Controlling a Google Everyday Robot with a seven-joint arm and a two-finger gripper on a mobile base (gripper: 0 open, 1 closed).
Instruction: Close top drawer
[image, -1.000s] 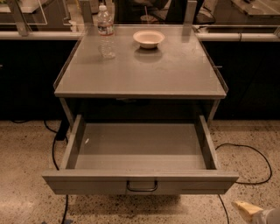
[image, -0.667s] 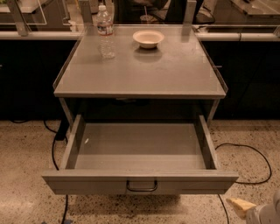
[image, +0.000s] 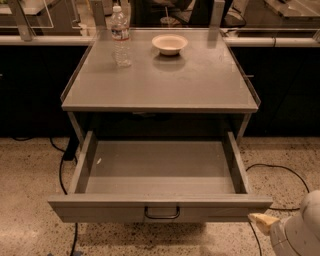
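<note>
Low in the right corner, only part of the arm (image: 301, 231) in view: a white, rounded shell cut off by the edge. Poking out leftward from it, a pale tan tip, read as the gripper (image: 262, 221), just beside the right end of the drawer front and slightly lower. Touching the front or apart from it: not clear. Spread or closed: cannot tell. No object visible at the tip.

Top drawer (image: 160, 167) pulled far out toward the camera from under the grey metal table (image: 160, 85). Wide, shallow, grey, with its floor and side walls in plain view and a small pale fleck near the left wall. Flat front panel facing the camera, a dark wire handle (image: 162, 213) at its centre, well to the left of the gripper.

At the back of the tabletop, a clear water bottle (image: 120, 36) upright on the left and a pale bowl (image: 170, 44) near it on the right. Speckled floor (image: 30, 175) beneath, with a dark cable (image: 282, 172) trailing at right.
</note>
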